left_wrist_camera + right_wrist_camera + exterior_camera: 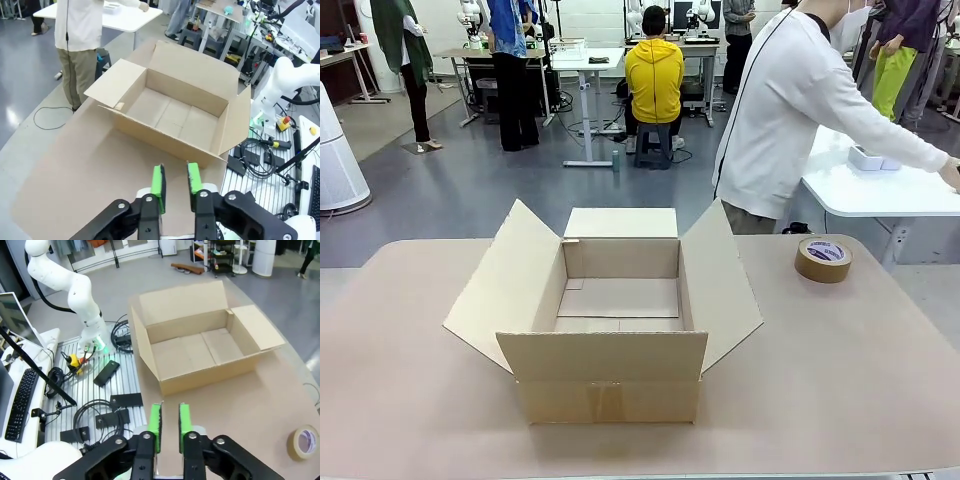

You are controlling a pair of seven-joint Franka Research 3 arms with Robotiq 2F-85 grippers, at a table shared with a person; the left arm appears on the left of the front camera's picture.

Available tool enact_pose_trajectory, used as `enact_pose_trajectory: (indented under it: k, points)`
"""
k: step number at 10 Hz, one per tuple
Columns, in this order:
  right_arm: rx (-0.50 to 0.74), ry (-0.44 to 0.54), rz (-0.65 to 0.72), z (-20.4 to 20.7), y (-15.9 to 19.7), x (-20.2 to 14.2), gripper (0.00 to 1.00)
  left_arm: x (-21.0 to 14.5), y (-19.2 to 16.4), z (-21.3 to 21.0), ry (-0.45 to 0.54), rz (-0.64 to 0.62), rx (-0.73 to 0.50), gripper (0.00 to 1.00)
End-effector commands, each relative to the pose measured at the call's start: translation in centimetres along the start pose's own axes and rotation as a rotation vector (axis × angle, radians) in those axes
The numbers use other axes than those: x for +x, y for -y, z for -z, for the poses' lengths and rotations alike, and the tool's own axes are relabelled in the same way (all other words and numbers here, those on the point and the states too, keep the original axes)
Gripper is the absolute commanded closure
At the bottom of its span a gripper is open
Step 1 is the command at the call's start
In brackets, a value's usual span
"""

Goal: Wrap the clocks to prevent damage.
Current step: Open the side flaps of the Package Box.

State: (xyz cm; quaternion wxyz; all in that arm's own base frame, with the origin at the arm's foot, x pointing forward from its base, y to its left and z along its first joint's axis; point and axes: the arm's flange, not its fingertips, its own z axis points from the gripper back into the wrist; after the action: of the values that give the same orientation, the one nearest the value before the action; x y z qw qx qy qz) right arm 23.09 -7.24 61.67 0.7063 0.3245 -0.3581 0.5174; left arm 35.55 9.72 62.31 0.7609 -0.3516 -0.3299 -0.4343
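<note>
The clocks are out of view. An open brown cardboard box [610, 385] stands empty in the middle of the table, all flaps spread outward. My left gripper [176, 172] hovers over the near table edge, short of the box [165, 142]. Its green pads are drawn nearly together with a narrow gap and nothing between them. My right gripper [170, 410] hangs likewise above the table edge, short of the box [200, 377], its pads almost touching and holding nothing.
A brown tape roll [823, 259] lies flat at the far right of the table [410, 330]. A person in a white top [790, 110] stands beyond the far edge, reaching toward a white side table [880, 190]. Bare tabletop surrounds the box.
</note>
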Motion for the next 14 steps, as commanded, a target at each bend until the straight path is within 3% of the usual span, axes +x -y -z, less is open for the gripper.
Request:
enact_pose_trajectory:
  k: [1, 7, 11, 14]
  points:
    - [0.007, -0.020, 0.021, -0.2, -0.2, 0.1, 1.00, -0.4, -0.4, -0.9, -0.036, 0.029, -0.010, 1.00]
    - [0.004, -0.029, 0.056, -0.8, -0.3, 0.1, 1.00, 0.0, 0.1, -1.2, -0.102, 0.067, 0.015, 1.00]
    - [-0.092, -0.100, 0.341, 7.0, -3.1, 8.5, 1.00, 8.2, 4.8, 3.4, -0.347, -0.037, 0.194, 1.00]
    - [-0.094, -0.192, 0.641, 14.0, -2.1, 14.4, 1.00, 13.1, 6.5, 10.4, -0.634, -0.188, 0.259, 1.00]
